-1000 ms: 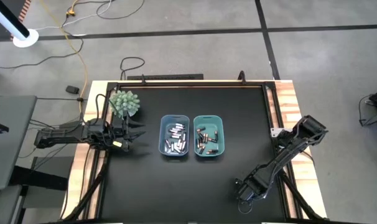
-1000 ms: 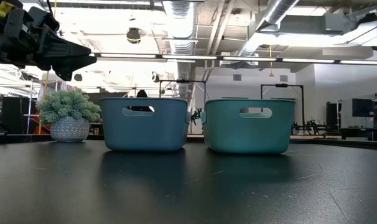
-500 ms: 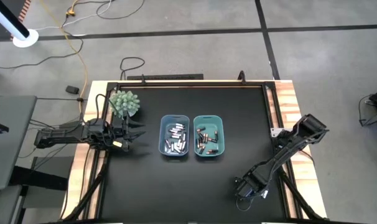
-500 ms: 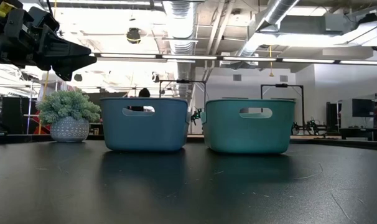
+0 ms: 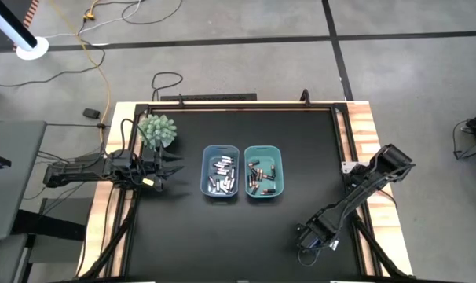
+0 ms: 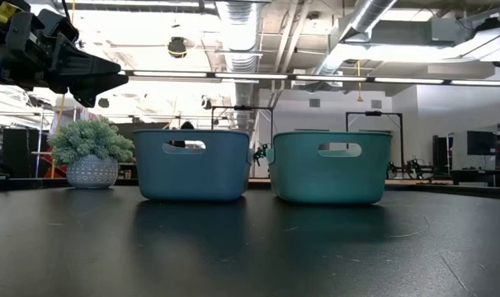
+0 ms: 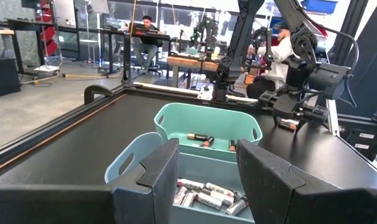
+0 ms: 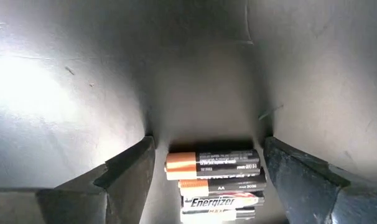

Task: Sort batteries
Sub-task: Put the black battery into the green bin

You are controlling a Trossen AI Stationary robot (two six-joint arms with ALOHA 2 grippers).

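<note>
Silvery batteries (image 5: 221,174) lie in the blue bin (image 5: 207,169). Dark, copper-ended batteries (image 5: 261,178) lie in the teal bin (image 5: 280,165) beside it. Near the table's front right, my right gripper (image 5: 307,238) points steeply down and is open. A small stack of batteries (image 8: 213,163) lies crosswise between its fingers: two dark copper-ended ones and a silvery one. At the table's left edge my left gripper (image 5: 173,167) hangs level and open, with nothing in it, facing the bins. My right gripper's fingers (image 8: 134,171) stand at the two ends of the battery stack, coming from above and slanting down. Only a thin gap shows at each end (image 8: 171,163). I cannot tell whether the fingers touch the batteries.
A potted plant (image 5: 158,130) stands at the far left, just beyond my left gripper. A raised black rim (image 5: 246,108) runs round the table. Bare black tabletop (image 5: 222,236) lies in front of the bins. A person sits in the room beyond the table (image 7: 148,28).
My right gripper has tipped a little at the wrist, staying over the same spot near the table's front right. The bins and my left arm have kept still.
</note>
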